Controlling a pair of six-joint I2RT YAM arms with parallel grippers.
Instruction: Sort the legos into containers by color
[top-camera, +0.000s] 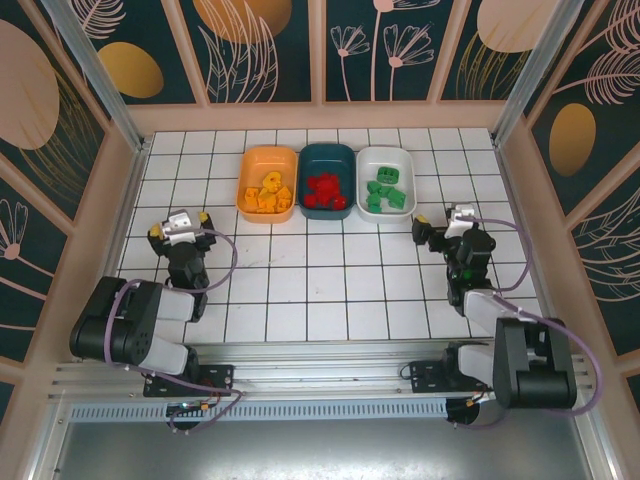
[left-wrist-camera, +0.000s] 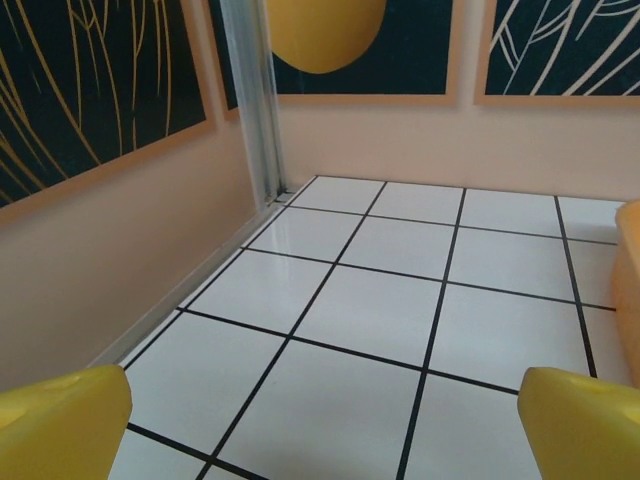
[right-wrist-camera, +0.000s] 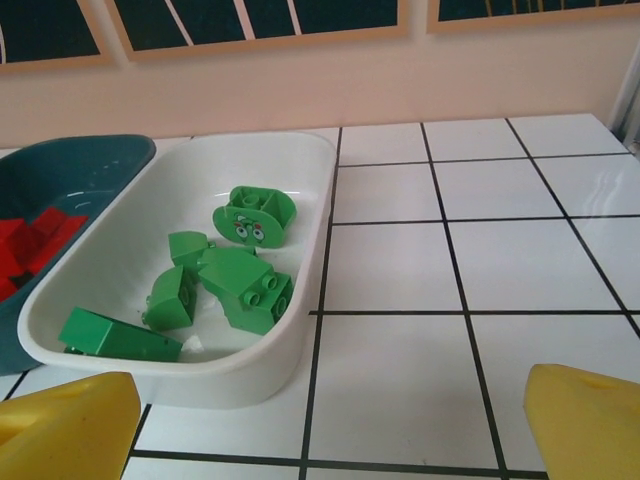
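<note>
Scene: A white tiled table (top-camera: 330, 290) seen from above, inside a booth with leaf-patterned walls. Two robot arms are bolted at the bottom edge of the frame.

Containers: Three shallow bowls sit side by side in the upper middle of the overhead frame. The orange bowl (top-camera: 266, 150) is on the left, the teal bowl (top-camera: 327, 147) in the centre and the white bowl (top-camera: 386, 150) on the right.

Legos: The yellow-orange bricks (top-camera: 268, 193) lie in the orange bowl, the red bricks (top-camera: 326, 190) in the teal bowl and the green bricks (top-camera: 386, 192) in the white bowl. Every brick in view is inside a bowl, one colour to each.

Left gripper: The left gripper (top-camera: 180, 226) is at the middle left of the overhead frame, well apart from the orange bowl. Its yellow-tipped jaws are spread wide over bare tile and hold nothing.

Right gripper: The right gripper (top-camera: 433, 221) is at the middle right, near the white bowl. Its jaws are also wide apart and empty. In its wrist view, the white bowl and its green bricks sit at the left of the frame.

Reason for the layout: The bowls sit in a row between the arms, so either arm can likely reach them. Both arms are drawn back with nothing in their jaws, as if at rest.

Progress: The sorting looks complete, since no brick sits in a bowl with another colour.

Next: Probably nothing is left to pick up.
</note>
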